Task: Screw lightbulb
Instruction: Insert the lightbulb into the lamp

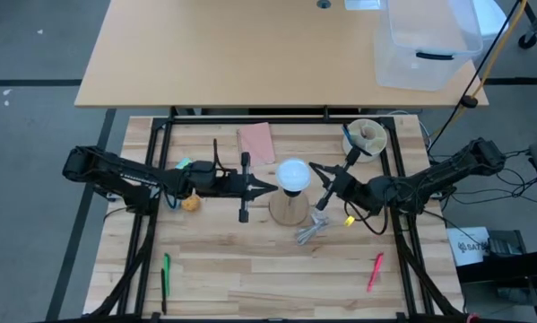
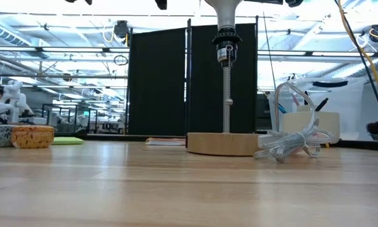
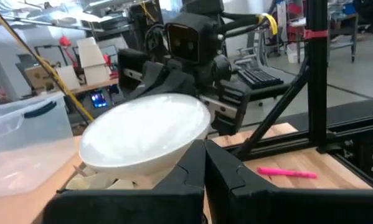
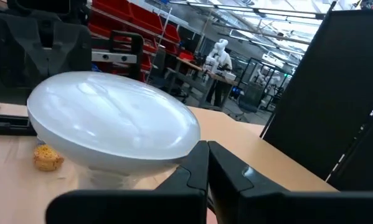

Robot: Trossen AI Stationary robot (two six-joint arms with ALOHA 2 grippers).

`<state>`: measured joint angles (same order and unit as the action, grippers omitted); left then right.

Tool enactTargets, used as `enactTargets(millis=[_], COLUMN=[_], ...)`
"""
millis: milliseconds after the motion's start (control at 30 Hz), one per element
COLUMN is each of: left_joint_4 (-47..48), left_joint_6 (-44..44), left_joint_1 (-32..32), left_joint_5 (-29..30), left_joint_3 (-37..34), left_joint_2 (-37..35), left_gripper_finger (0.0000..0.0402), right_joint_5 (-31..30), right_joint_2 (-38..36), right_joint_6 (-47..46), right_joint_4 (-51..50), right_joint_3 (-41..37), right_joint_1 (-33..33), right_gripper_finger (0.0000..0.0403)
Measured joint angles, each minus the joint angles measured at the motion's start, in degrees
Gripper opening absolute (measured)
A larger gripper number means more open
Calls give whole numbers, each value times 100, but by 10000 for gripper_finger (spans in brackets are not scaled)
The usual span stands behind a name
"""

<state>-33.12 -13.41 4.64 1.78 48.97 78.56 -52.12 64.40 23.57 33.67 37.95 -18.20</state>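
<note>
The white lightbulb [image 1: 292, 173] sits dome up at the top of a lamp stand. Its neck [image 2: 225, 12] goes into the black socket [image 2: 224, 49] on a metal rod above the round wooden disc [image 2: 221, 143]. My left gripper [image 1: 272, 186] is shut, its tips at the bulb's left side, under the dome [image 3: 146, 134]. My right gripper [image 1: 315, 182] is shut, its tips at the bulb's right side, under the dome [image 4: 114, 121]. In the low view both grippers are cut off by the top edge. My left gripper comes level from the table's left. Its shut fingertips [image 3: 198, 155] stand right at the bulb's tapering underside [image 3: 174, 158]; I cannot tell whether they touch it. My right gripper comes level from the table's right. Its shut fingertips [image 4: 202, 155] stand right at the bulb's tapering underside [image 4: 155, 163]; I cannot tell whether they touch it.
A bundled clear cord [image 1: 311, 231] lies just near-right of the disc. A pink pad [image 1: 255, 141] and a bowl [image 1: 367, 136] lie at the far side. A yellow lump [image 1: 191, 202] lies under the left arm. A green pen [image 1: 166, 269] and a pink pen [image 1: 375, 269] lie near the front edge.
</note>
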Motion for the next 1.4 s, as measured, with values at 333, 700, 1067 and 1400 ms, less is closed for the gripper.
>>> enactTargets(millis=[333,700,1067,1400], left_joint_4=[63,128,177,417], left_joint_6=[245,240,404,647], left_joint_1=[-205,-360,-620,-865], left_joint_5=[-50,-63,223,388], left_joint_3=[0,0,0,0], left_joint_2=[9,11,11,150], left_gripper_finger=[0,0,0,0], right_joint_5=[204,93,100,199], right_joint_2=[0,-17,-14,51], right_joint_6=[-24,-25,3,-24], right_joint_4=[-37,-264,-455,-710], right_joint_3=[0,0,1,0], right_joint_1=[3,-236,-576,-752], right_gripper_finger=[0,0,0,0])
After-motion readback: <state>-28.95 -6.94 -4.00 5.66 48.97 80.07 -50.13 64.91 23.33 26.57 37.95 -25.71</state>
